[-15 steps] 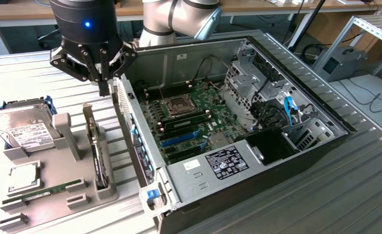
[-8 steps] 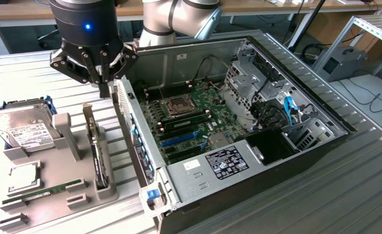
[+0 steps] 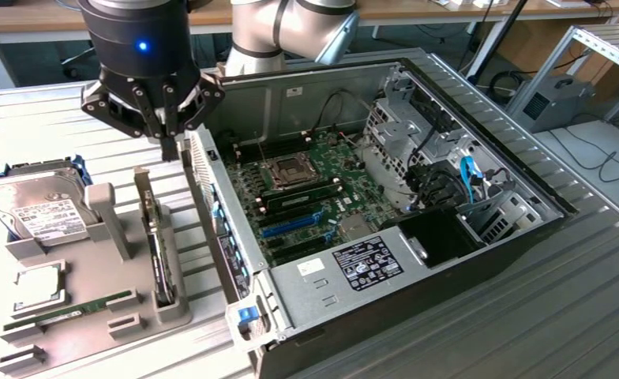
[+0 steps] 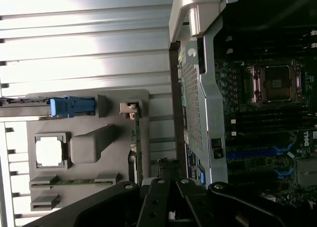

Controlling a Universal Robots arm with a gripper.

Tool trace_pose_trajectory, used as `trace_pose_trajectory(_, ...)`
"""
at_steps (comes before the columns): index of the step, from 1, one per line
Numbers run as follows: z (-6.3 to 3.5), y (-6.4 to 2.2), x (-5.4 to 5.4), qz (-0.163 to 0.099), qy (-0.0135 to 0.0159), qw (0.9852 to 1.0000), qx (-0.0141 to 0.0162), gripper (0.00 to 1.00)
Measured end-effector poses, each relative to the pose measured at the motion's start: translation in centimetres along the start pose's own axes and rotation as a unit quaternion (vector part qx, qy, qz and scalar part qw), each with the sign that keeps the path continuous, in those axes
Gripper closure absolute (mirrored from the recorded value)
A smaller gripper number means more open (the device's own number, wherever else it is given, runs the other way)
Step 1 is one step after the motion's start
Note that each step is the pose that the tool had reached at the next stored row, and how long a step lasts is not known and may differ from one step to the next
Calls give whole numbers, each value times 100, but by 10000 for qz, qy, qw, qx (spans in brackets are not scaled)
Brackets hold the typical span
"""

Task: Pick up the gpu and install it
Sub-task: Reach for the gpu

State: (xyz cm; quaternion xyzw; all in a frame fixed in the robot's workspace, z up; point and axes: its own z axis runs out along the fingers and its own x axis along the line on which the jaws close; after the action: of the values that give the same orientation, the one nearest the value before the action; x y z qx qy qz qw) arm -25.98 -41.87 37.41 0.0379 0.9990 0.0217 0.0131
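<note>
Slats of pale ribbed metal made up the surface (image 3: pixel 46 126). Farthest from the case (image 3: pixel 217 237), toward the exterior view's left, a boxy silver drive (image 3: pixel 38 212) with a white label sat in a matte grey moulded tray (image 3: pixel 107 217). A square chip (image 3: pixel 41 286) and a narrow green stick (image 3: pixel 73 308) lay in pockets of their own.

Nearer the case, the gpu (image 3: pixel 162 264) stood on edge in the tray's long slot. It was a thin dark card with what looked like a pale metal strip at one end, and it ran alongside the case's wall, just apart from it. The gripper (image 3: pixel 170 150) hung above that end, between the gpu and the case wall, touching neither. Its jaws seemed drawn together into one dark tip, with nothing between them.

Inside the case lay a green board (image 3: pixel 320 189) with glossy blue slots (image 3: pixel 288 225).

The pick looked not yet begun. To do it well, the jaws would need to part just wider than the card and line up square across its thin top edge. They should close on bare board, not on components. The lift should go straight up, so the card would not bind in its slot or scrape the sheet-metal case wall beside it.
</note>
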Motion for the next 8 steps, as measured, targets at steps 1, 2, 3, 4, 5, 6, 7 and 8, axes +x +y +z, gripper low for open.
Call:
trace_pose_trajectory(1,0,-3,0,0,0,10000,0,89)
trace_pose_trajectory(2,1,-7,0,0,0,10000,0,89)
trace_pose_trajectory(3,2,-11,0,0,0,10000,0,89)
trace_pose_trajectory(4,3,-15,0,0,0,10000,0,89)
trace_pose_trajectory(5,4,-18,0,0,0,10000,0,89)
trace_pose_trajectory(6,4,-21,0,0,0,10000,0,89)
trace_pose_trajectory(7,5,-24,0,0,0,10000,0,89)
trace_pose_trajectory(8,5,-27,0,0,0,10000,0,89)
